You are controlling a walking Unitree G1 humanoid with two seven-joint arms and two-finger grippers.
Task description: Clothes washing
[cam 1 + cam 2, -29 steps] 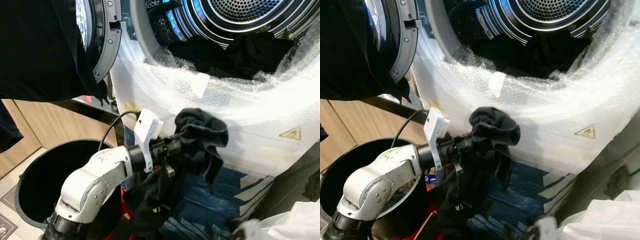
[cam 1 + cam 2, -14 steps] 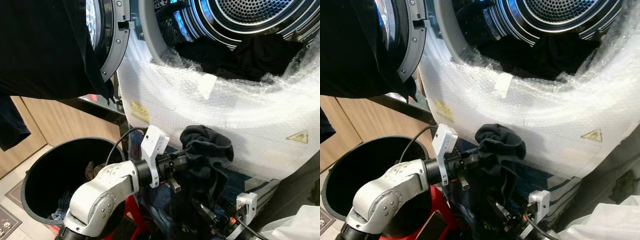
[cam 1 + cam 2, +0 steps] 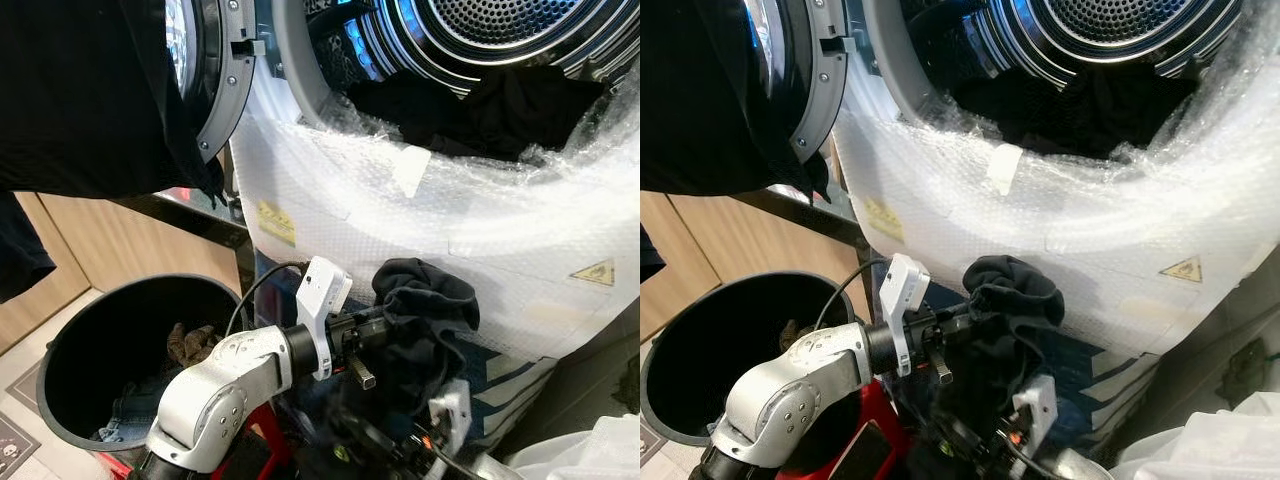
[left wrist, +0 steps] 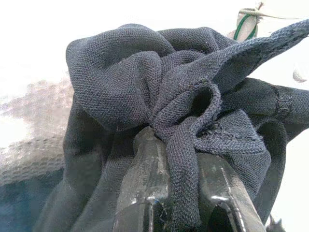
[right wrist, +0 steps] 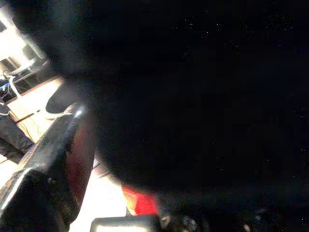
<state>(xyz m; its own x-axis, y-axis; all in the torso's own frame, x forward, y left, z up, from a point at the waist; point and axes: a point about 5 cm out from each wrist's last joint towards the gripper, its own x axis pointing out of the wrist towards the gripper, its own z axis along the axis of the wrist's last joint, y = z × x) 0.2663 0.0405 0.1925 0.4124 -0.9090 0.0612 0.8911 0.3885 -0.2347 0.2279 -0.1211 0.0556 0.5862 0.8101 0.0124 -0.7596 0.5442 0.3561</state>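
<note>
- Bubble wrap (image 3: 420,215) is seen taped over the front of a washing machine (image 3: 300,110), whose door (image 3: 205,70) stands open on the robot's left, with dark laundry (image 3: 480,105) already lying in the drum (image 3: 470,30).
- A round black bin (image 3: 60,355) stands on the floor to the left and below, with a few clothes left at its bottom.
- A dark bunched garment (image 3: 420,310) is held by the left gripper (image 4: 181,169), in front of the machine and below the drum opening; in the left wrist view the jaws are pressed together on a fold of the cloth.
- Most of the garment hangs down from the jaws, so its long axis runs roughly vertical.
- The drum opening lies up and to the right of the held garment; a lift over the wrapped rim is judged to be the coming move.
- The right gripper (image 5: 53,159) is low beside the hanging cloth; whether its jaws are spread or pressed together cannot be told.
</note>
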